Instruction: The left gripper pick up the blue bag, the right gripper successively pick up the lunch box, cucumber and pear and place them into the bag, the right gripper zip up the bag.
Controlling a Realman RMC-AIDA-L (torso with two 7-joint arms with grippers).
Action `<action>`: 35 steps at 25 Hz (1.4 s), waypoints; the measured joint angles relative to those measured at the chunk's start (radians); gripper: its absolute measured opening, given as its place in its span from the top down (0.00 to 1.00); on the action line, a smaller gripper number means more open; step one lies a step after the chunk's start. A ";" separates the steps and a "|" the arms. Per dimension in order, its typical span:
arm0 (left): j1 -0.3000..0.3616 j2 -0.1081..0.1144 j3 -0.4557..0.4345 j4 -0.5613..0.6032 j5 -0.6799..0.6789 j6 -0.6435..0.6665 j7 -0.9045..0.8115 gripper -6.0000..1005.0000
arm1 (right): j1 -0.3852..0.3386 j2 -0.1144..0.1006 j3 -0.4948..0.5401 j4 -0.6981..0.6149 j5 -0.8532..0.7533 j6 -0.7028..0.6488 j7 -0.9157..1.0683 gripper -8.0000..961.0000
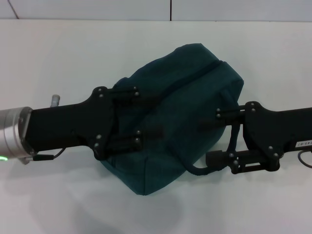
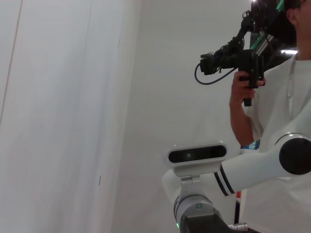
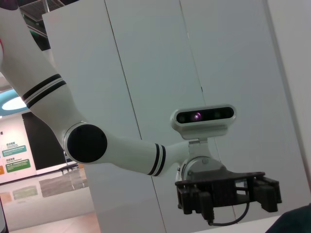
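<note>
The blue bag (image 1: 180, 112) lies on the white table (image 1: 58, 53) in the head view, its zipper line running along the top and looking closed. My left gripper (image 1: 138, 115) reaches in from the left, its two fingers spread wide over the bag's left end. From the right comes my right gripper (image 1: 217, 136), fingers apart, at the bag's right end beside the dark carry strap (image 1: 233, 139). In the right wrist view the left gripper (image 3: 228, 193) shows with a corner of the bag (image 3: 297, 221). The lunch box, cucumber and pear are out of view.
The table's far edge meets a white panelled wall (image 1: 170, 9). In the left wrist view a person (image 2: 272, 97) holding a camera rig stands behind my right arm.
</note>
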 joint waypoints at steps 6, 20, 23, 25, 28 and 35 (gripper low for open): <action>0.001 0.000 0.001 0.000 0.002 -0.001 0.000 0.43 | 0.002 0.001 0.000 -0.001 0.001 0.000 0.001 0.34; 0.005 0.000 0.001 -0.014 0.002 -0.001 0.005 0.43 | 0.003 0.008 -0.001 -0.001 -0.004 0.001 0.004 0.34; 0.005 0.000 0.000 -0.014 0.002 -0.001 0.010 0.43 | 0.003 0.008 -0.002 -0.001 -0.005 0.001 0.004 0.34; 0.005 0.000 0.001 -0.014 0.002 0.000 0.012 0.43 | 0.002 0.008 -0.003 -0.001 -0.005 0.001 0.004 0.34; 0.005 0.000 0.000 -0.014 0.002 0.000 0.012 0.43 | 0.002 0.008 -0.003 -0.001 -0.005 0.001 0.004 0.34; 0.003 0.000 0.000 -0.014 0.002 0.000 0.012 0.43 | 0.003 0.008 -0.005 -0.001 -0.005 0.001 0.004 0.34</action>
